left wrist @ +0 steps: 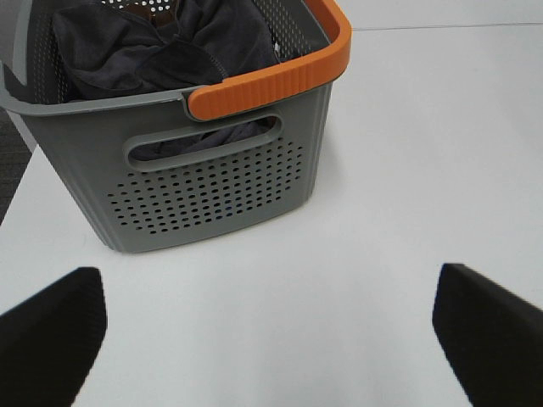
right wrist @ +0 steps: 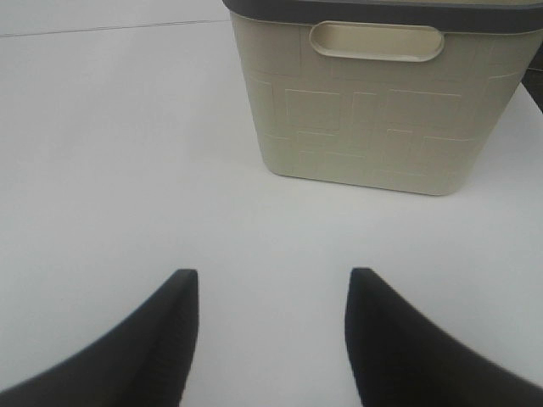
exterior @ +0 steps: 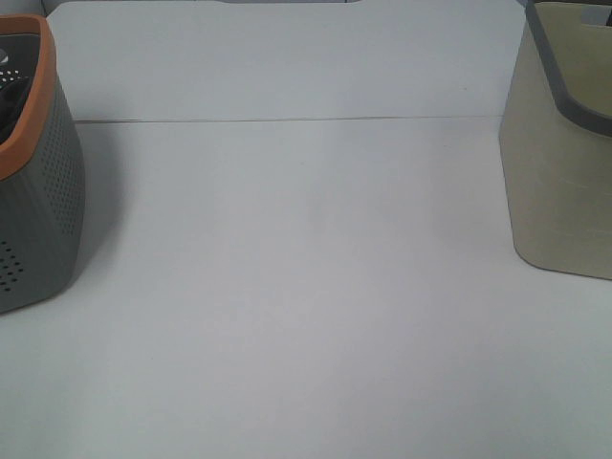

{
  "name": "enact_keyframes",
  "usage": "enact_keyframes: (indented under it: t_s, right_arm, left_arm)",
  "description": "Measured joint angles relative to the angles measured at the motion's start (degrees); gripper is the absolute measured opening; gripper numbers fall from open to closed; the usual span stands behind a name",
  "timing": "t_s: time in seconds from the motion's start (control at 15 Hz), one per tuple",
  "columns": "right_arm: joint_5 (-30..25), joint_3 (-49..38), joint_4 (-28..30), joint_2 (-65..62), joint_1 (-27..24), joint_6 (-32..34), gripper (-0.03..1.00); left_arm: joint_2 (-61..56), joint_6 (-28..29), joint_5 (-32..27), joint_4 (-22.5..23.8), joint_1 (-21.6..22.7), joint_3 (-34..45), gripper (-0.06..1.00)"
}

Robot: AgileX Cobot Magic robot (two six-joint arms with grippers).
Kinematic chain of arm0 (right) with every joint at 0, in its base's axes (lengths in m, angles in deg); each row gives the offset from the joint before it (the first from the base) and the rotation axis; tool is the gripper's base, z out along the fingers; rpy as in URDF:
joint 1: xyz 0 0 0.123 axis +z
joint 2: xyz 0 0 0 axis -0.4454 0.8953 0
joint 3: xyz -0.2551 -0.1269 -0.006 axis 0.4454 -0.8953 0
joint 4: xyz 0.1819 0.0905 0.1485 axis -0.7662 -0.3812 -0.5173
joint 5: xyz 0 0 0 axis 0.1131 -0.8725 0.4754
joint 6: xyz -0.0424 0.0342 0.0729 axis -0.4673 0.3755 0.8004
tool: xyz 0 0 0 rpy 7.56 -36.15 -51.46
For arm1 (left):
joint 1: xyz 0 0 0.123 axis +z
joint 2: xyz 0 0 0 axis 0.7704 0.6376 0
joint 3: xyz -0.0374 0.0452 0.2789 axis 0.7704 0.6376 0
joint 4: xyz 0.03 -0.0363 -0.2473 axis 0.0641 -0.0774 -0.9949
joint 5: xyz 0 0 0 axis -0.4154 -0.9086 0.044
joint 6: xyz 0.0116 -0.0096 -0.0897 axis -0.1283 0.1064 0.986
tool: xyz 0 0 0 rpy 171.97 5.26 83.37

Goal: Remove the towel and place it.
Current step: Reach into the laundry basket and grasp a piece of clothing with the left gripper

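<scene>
The dark towel (left wrist: 161,47) lies crumpled inside the grey perforated basket (left wrist: 212,195), below its orange rim (left wrist: 271,80), with walls enclosing it on every visible side. The left claw (left wrist: 267,284) hangs over the white surface (exterior: 306,287) just outside that basket, spread wide and holding nothing. The right claw (right wrist: 273,275), also parted and holding nothing, faces the beige bin (right wrist: 365,127). The 2 containers stand well apart.
</scene>
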Motion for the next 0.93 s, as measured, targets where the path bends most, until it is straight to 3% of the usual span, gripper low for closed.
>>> enact_keyframes:
  t_s: [0.93]
  right_arm:
    - [0.0,0.0,0.0,0.0,0.0,0.0,0.54]
  left_arm:
    - [0.0,-0.1,0.0,0.0,0.0,0.0,0.99]
